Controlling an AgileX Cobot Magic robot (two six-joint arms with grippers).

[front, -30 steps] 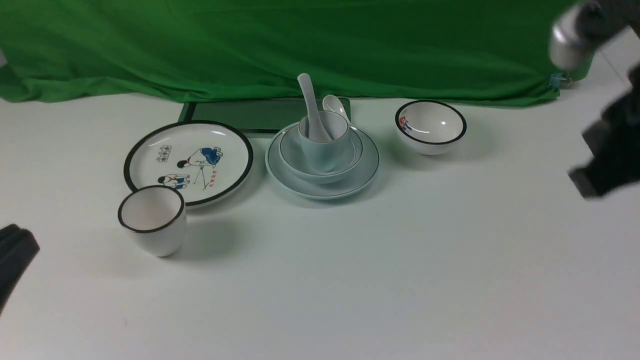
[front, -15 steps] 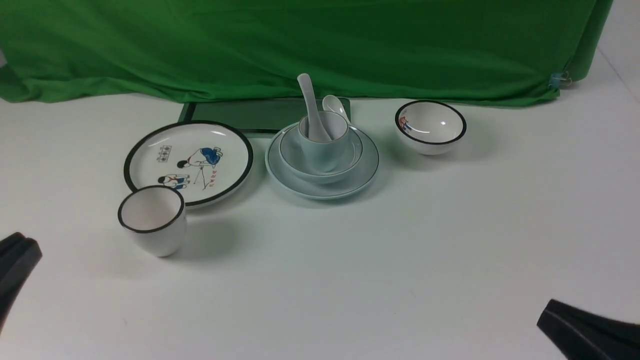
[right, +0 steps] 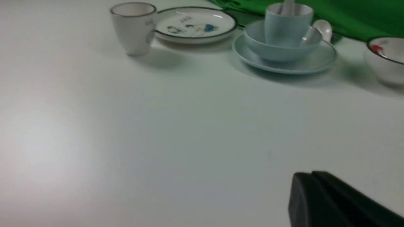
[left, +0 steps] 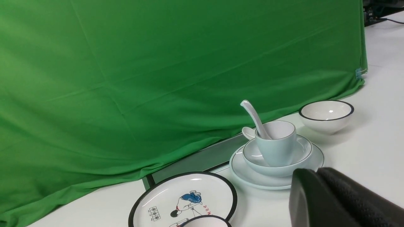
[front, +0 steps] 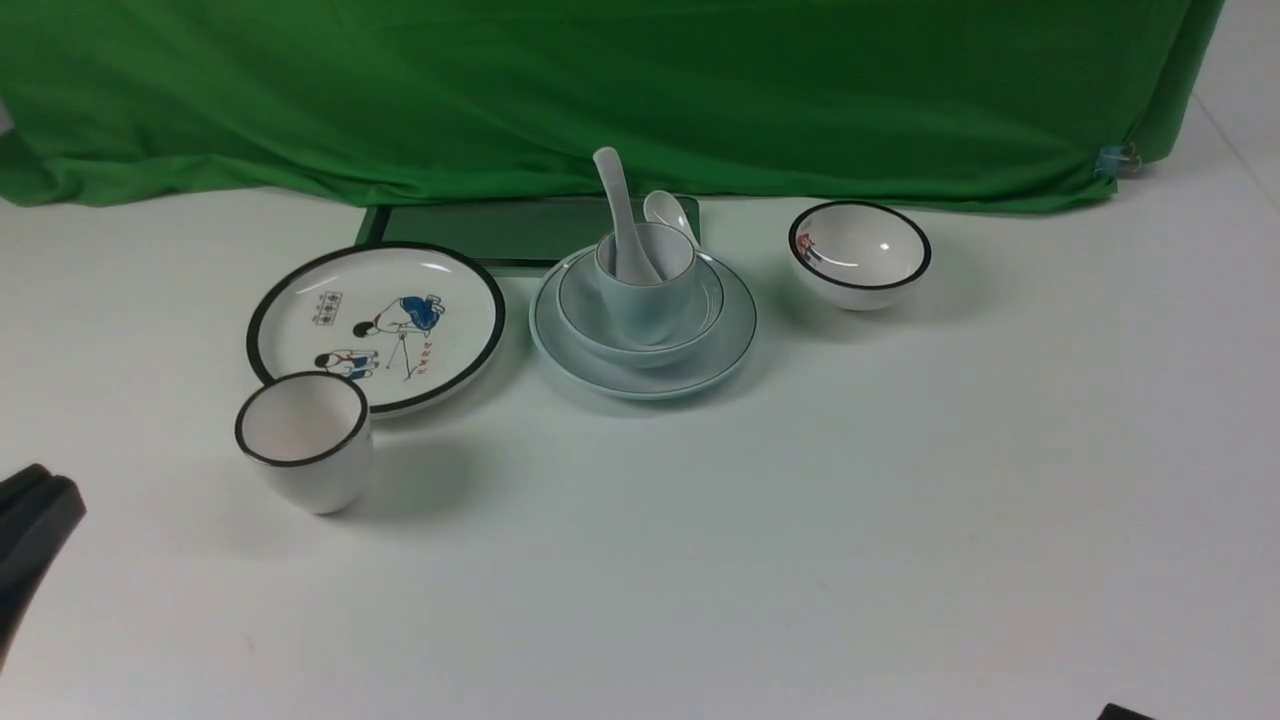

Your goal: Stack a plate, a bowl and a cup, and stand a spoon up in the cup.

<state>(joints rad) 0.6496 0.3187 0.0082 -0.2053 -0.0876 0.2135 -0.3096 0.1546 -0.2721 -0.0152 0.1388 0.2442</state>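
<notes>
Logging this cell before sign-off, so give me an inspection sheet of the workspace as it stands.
Surface: white table, no spills seen.
Job's things: plate carries bowl, cup stands in it, spoon leans upright in the cup.
Clutter: picture plate, black-rimmed cup, black-rimmed bowl, second spoon behind the stack, dark tray.
Grippers: left gripper at the near left edge, apparently shut; right gripper low and near, apparently shut; both empty.
Cables: one black cable on the far table.
Surroundings: green cloth backdrop.
</notes>
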